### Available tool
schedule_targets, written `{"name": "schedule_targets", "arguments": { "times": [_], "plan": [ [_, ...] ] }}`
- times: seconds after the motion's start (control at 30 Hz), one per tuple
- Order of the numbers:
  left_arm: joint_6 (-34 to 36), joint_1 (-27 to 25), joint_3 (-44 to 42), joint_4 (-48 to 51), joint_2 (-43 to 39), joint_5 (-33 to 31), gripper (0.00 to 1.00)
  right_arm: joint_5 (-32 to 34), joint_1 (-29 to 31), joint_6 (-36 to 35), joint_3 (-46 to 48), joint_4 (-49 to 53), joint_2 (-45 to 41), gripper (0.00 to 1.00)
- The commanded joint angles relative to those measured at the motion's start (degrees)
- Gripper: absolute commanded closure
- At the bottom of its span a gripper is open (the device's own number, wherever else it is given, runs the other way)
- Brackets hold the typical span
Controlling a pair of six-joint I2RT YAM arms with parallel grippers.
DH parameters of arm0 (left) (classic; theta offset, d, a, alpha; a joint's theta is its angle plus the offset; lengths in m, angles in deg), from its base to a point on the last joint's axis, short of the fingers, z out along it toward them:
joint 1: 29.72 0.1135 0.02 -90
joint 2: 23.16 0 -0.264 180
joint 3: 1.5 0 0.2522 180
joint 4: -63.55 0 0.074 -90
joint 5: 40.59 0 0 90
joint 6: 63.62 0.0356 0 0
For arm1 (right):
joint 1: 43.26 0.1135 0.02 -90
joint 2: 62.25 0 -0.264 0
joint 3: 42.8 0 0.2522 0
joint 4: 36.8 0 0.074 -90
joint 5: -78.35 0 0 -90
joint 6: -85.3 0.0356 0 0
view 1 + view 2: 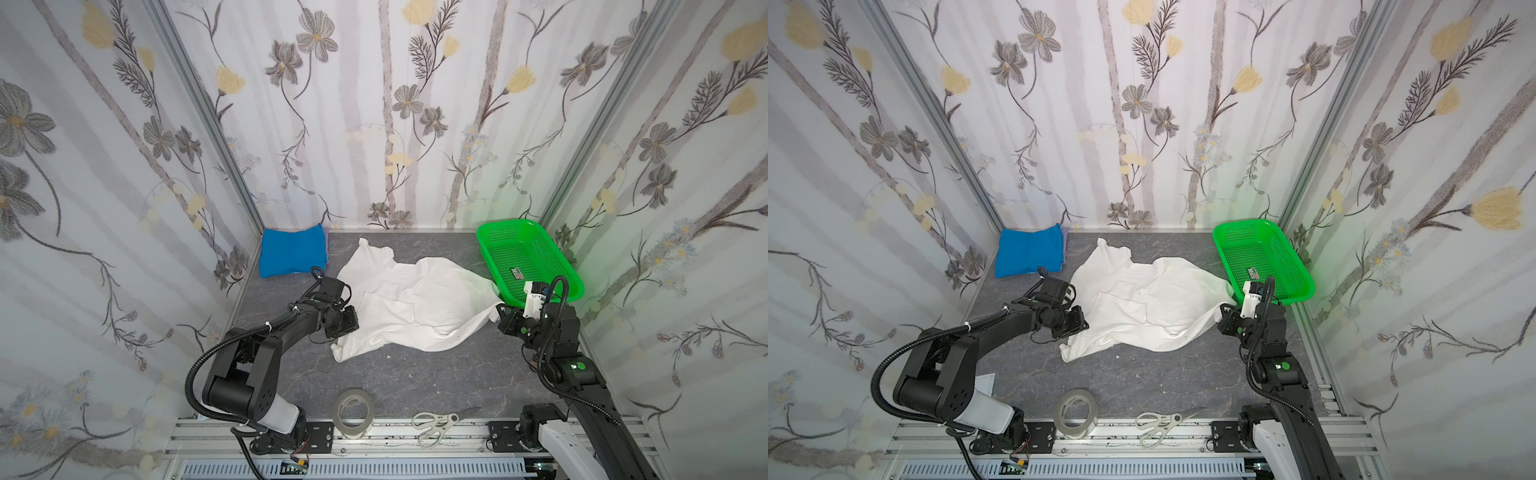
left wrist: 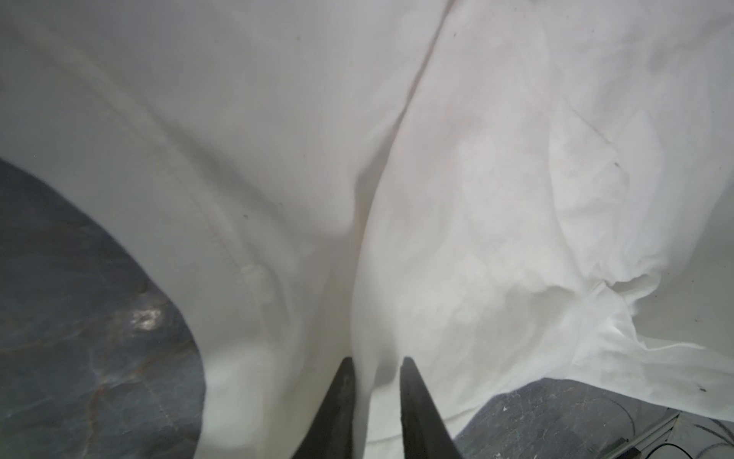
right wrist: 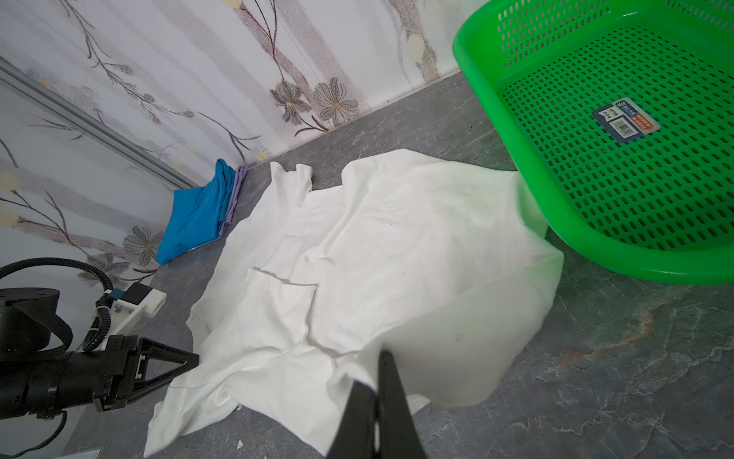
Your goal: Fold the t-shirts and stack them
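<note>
In both top views the white t-shirt [image 1: 415,303] [image 1: 1142,299] lies rumpled between the left claw [image 1: 351,328] and the right claw [image 1: 500,311], one at each side edge, with the folded blue t-shirt [image 1: 291,251] beyond the left claw and the green mesh basket [image 1: 511,224] just beyond the right. The left wrist view shows the left claw [image 2: 375,359] open around a ridge of white cloth, not yet closed on it. In the right wrist view the right claw [image 3: 375,369] is clamped on a raised hem corner. To my mind the left should close, then both should lift together and draw apart evenly, clear of the basket, to spread the shirt flat before folding.
</note>
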Motion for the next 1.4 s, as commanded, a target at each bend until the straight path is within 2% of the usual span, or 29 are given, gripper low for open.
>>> {"name": "schedule_targets", "arguments": {
  "times": [0.0,0.13,0.23,0.33,0.4,0.43,0.5,0.57,0.6,0.67,0.77,0.87,1.0,1.2,1.37],
  "plan": [
    [1.01,-0.71,0.64,-1.88,-1.91,1.39,1.0,0.02,0.08,-0.41,-0.63,-1.57,0.44,1.0],
    [2.94,-2.14,3.21,1.93,-8.27,0.05,1.0,-0.17,0.05,-0.34,-1.12,-1.81,0.64,1.0],
    [3.39,-5.08,3.9,7.81,-17.76,-3.4,1.0,0.59,0.05,-0.25,-1.25,-1.48,0.04,1.0],
    [-0.46,-8.74,-1.8,11.32,-28.66,-5.24,1.0,2.21,0.03,0.34,-0.86,-1.57,-1.67,1.0],
    [-5.2,-11.07,-8.57,13.14,-35.08,-6.63,1.0,2.29,-0.04,0.73,-0.43,-2.24,-2.13,1.0],
    [-7.1,-11.7,-11.1,14.21,-37.5,-7.52,0.92,2.09,-0.04,0.82,-0.29,-2.45,-1.93,1.0],
    [-11.52,-14.05,-14.91,14.82,-42.98,-11.22,0.41,1.57,-0.04,0.83,-0.21,-2.75,-1.25,1.0],
    [-14.03,-14.02,-14.95,16.45,-45.62,-15.43,0.09,1.06,0.05,0.91,-0.18,-3.3,-0.8,1.0],
    [-13.79,-13.94,-13.98,16.8,-46.14,-17.39,0.0,0.81,0.03,0.91,-0.13,-3.49,-0.54,1.0],
    [-11.77,-13.03,-11.88,15.98,-44.48,-18.7,0.0,0.6,0.04,0.83,-0.34,-3.39,-0.3,1.0],
    [-8.46,-9.52,-8.61,10.79,-35.4,-10.02,0.0,0.63,0.05,0.54,-0.73,-2.82,-0.44,1.0],
    [-7.07,-9.33,-5.83,7.23,-26.01,-4.25,0.03,0.49,0.05,0.47,-0.78,-1.99,-0.84,1.0],
    [-5.8,-8.41,-4.98,3.52,-19.51,-3.09,0.18,0.6,0.05,0.72,-0.17,-1.41,-1.56,1.0],
    [-6.39,-5.72,-6.18,-0.04,-10.26,-1.58,0.2,0.34,0.05,0.58,-0.76,-1.06,-0.39,1.0],
    [-8.83,-5.62,-9.03,-4.66,-7.58,1.44,0.27,0.54,0.06,0.47,-1.25,-1.0,0.26,1.0]
  ]
}}
